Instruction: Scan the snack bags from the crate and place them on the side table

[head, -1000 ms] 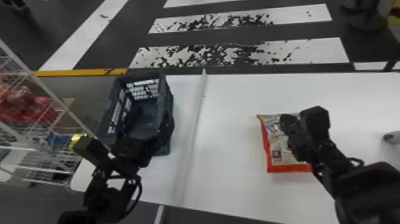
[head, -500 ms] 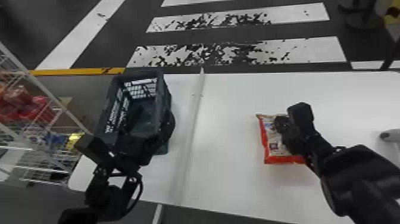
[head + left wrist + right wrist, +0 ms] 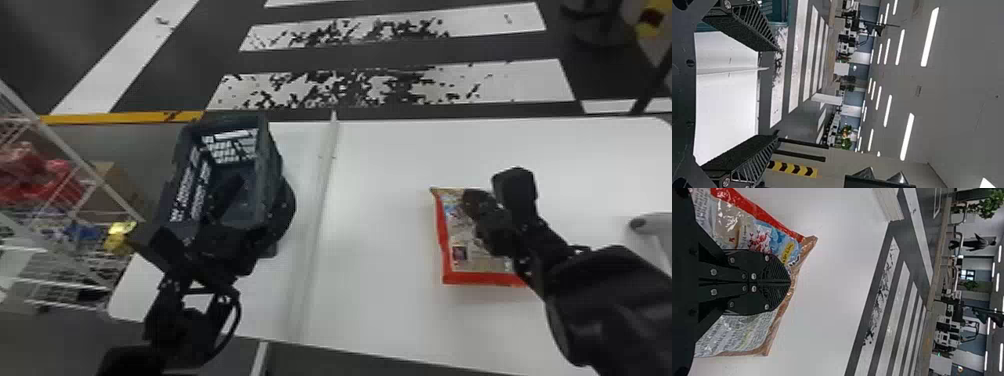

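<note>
Beneath closed right claw (image 3: 474, 201), snack bag (image 3: 452, 235) extends past both sides.

From where I stand, the robot's left arm (image 3: 172, 310) comes up from the lower left of the frame, bent at the wrist. Its left claw (image 3: 255, 197) has two black fingers (image 3: 742, 158) spread wide apart. The big right arm (image 3: 610, 295) comes in from the lower right, slanting up and left. Its right claw (image 3: 472, 202) has its fingers (image 3: 775, 272) side by side, pressed together.
</note>
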{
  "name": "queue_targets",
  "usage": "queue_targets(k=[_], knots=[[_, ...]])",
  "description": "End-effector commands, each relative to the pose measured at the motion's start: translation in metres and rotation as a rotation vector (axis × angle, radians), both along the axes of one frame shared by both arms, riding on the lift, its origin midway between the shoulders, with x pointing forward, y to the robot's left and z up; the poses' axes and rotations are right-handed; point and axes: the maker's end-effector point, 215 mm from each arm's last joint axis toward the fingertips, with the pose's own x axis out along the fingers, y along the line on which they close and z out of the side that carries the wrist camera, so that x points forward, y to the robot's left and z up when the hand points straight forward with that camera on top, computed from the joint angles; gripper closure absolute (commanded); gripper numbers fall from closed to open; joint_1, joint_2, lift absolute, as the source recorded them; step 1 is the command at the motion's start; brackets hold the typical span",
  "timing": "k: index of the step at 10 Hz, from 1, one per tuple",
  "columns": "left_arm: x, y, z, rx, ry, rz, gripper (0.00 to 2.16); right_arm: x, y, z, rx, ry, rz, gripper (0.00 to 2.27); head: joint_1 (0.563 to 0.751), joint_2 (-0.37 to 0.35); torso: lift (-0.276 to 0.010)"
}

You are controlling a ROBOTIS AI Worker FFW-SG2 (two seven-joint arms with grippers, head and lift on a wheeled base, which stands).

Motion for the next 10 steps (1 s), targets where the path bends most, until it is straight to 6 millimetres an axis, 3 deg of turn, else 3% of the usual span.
queue_targets(k=[1, 2, 3, 6, 10], knots=[[-0.001, 0.0, 0.001, 0.002, -0.001, -0.002, 0.09, -0.005, 0.003, 0.031, 0.039, -0.032, -0.007, 2.24, 0.695, 0.198, -0.081], [-0.001, 0.0, 0.001, 0.004, -0.002, -0.002, 0.09, -0.013, 0.011, 0.044, 0.075, -0.048, 0.002, 2.24, 0.695, 0.202, -0.081], [-0.001, 0.0, 0.001, 0.004, -0.001, -0.004, 0.09, -0.025, 0.021, 0.045, 0.084, -0.042, 0.022, 2.24, 0.695, 0.205, -0.081], [-0.001, -0.003, 0.003, 0.004, -0.004, -0.01, 0.09, -0.049, 0.06, 0.027, 0.064, -0.005, 0.112, 2.24, 0.695, 0.248, -0.081], [-0.001, -0.003, 0.004, 0.004, -0.005, -0.013, 0.09, -0.06, 0.078, -0.006, 0.014, 0.046, 0.163, 2.24, 0.695, 0.29, -0.081]])
